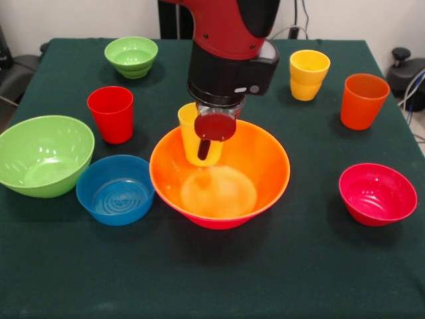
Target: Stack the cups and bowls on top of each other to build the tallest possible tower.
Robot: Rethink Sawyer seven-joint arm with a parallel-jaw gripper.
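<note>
Gripper hangs over the middle of the table, directly above the large orange bowl; red-and-black arm drops in from the top edge; a dark red round pad faces the camera. A yellow cup sits tilted at the gripper, its mouth up toward the arm and its base dipping inside the orange bowl near the back wall; fingers appear to be pinching the cup's rim, one finger outside and one likely inside, though the wrist housing hides most of the grip, so this is not certain.

Orange bowl rests nested in a pink bowl; only a pink-red sliver shows beneath its base; this pair forms the tower, no other piece stacked inside apart from the held cup.

Loose pieces on the dark green tablecloth: blue small bowl just beside the orange bowl, touching or nearly touching the medium-large green bowl at the picture's left edge; red cup upright behind them; small green bowl at far left; second yellow cup upright at far right; orange cup upright beside it; small red bowl alone at near right, well apart from the tower.
</note>
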